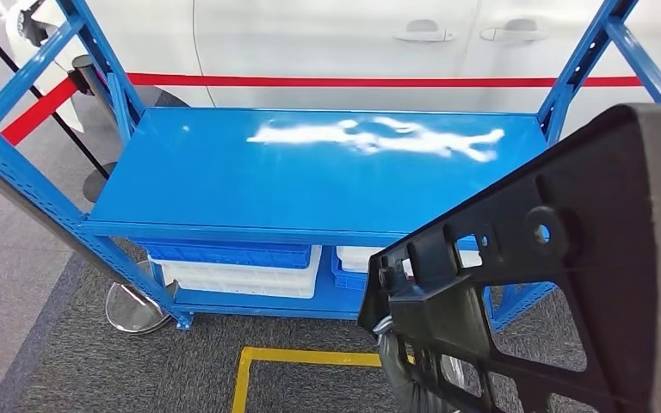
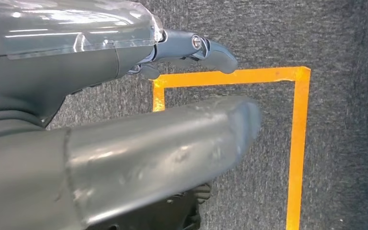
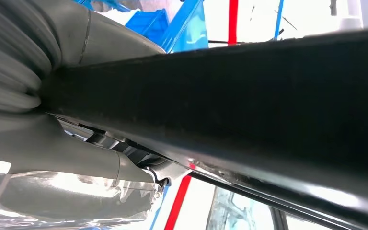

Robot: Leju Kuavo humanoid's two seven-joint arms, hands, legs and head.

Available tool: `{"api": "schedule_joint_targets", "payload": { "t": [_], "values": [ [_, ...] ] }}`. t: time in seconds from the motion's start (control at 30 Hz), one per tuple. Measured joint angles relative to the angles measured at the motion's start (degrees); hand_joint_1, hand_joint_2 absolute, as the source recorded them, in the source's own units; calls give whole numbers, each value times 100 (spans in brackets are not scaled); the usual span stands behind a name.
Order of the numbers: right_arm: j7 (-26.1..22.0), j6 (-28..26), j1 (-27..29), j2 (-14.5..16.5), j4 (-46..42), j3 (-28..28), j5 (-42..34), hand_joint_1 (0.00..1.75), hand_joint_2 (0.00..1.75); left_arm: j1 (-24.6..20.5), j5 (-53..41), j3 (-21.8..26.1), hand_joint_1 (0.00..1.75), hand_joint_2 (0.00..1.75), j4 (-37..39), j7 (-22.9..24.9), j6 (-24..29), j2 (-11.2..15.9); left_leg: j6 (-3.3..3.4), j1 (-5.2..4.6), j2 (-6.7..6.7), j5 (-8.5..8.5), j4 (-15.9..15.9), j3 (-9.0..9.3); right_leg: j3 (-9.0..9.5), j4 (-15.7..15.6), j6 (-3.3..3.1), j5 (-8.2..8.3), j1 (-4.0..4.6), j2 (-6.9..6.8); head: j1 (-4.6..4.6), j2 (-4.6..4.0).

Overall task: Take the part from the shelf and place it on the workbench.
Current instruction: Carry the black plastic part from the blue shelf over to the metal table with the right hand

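1. You are in the carry step: the part (image 1: 568, 284), a black ribbed plastic bracket, is off the shelf and held up at the right of the head view, in front of the blue shelf (image 1: 310, 172).
2. Your right hand (image 3: 52, 143) is clasped on the part; the right wrist view has its thumb and fingers closing on either side of the dark edge.
3. Your left hand (image 2: 124, 158) hangs over grey carpet and a yellow floor line (image 2: 297, 143). It holds nothing, and its fingers look apart, though so close a view makes that hard to judge.
4. The shelf top is bare blue with glare; bins (image 1: 232, 267) sit on the level below.
5. Next, I judge, you need to keep hold of the part and back away from the shelf with it. Watch that its long edge does not catch the right upright (image 1: 577, 69).
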Motion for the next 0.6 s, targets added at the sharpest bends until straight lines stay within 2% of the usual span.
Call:
{"api": "schedule_joint_targets", "payload": {
  "t": [0.07,0.1,0.13,0.17,0.2,0.23,0.27,0.3,0.33,0.37,0.4,0.43,0.47,0.5,0.53,0.6],
  "values": [
    [-55,-3,84,1,-9,-18,-50,175,175,7,-29,1,0,0,-3,10,-5,0,78,-18,-5,9,-129,2,-7,-20,78,89,2,-11,-6,0],
    [-82,0,134,2,-16,-34,-80,175,175,16,-49,2,0,0,-3,15,-7,-4,123,-11,9,61,-151,-32,-20,-9,113,82,-4,-2,-11,0],
    [-103,4,183,2,-29,-54,-106,175,175,23,-72,2,0,0,-3,21,-7,-8,171,1,23,121,-170,-71,-49,52,143,-18,-8,12,-5,0],
    [-116,11,223,2,-40,-79,-123,175,175,25,-89,2,0,0,-3,27,-8,-11,216,16,37,189,-189,-126,-101,203,169,-223,-11,27,5,0],
    [-125,20,255,2,-50,-105,-131,175,175,23,-98,2,0,0,-3,33,-10,-15,246,19,52,249,-188,-192,-176,463,186,-518,-23,41,14,0],
    [-133,29,280,2,-57,-128,-136,175,175,23,-105,2,0,0,-3,38,-13,-15,268,16,57,306,-182,-270,-253,797,201,-813,-28,44,25,0],
    [-144,40,304,3,-58,-148,-137,175,175,24,-110,2,0,0,-3,42,-16,-15,273,14,62,364,-169,-348,-315,1140,216,-1013,-35,45,27,0],
    [-155,51,326,3,-59,-164,-135,175,175,24,-117,2,0,0,-3,45,-19,-15,270,12,66,419,-152,-429,-327,1394,229,-1076,-42,45,27,0],
    [-164,63,345,4,-60,-176,-132,175,175,24,-132,2,0,0,-3,47,-21,-15,261,12,69,469,-130,-511,-267,1493,237,-1005,-50,44,27,0],
    [-171,75,358,5,-61,-185,-128,175,175,24,-147,1,0,0,-3,49,-23,-15,248,13,70,513,-103,-590,-123,1411,240,-856,-58,43,27,0],
    [-174,86,365,9,-67,-191,-121,175,175,23,-163,1,0,0,-3,52,-24,-15,230,15,69,549,-66,-668,134,1119,236,-704,-67,43,28,0],
    [-175,96,368,16,-78,-195,-114,175,175,23,-177,0,0,0,-3,55,-25,-15,209,11,66,576,-26,-736,424,738,226,-635,-69,44,28,0],
    [-177,102,370,27,-98,-197,-106,175,175,23,-184,-1,0,0,-3,60,-26,-15,182,5,61,604,16,-789,691,348,204,-645,-61,48,25,0],
    [-179,105,375,40,-121,-199,-98,175,175,23,-191,-1,0,0,-3,66,-28,-15,149,-3,57,633,49,-824,880,46,177,-690,-51,50,24,0],
    [-182,107,381,54,-141,-202,-93,175,175,23,-195,-1,0,0,-3,73,-29,-15,114,-9,55,668,61,-844,950,-95,143,-742,-35,53,21,0],
    [-186,107,403,79,-171,-215,-89,175,175,28,-203,1,0,0,-3,95,-31,-11,35,3,49,725,71,-877,912,-159,42,-694,-28,42,30,0]
  ]
}}
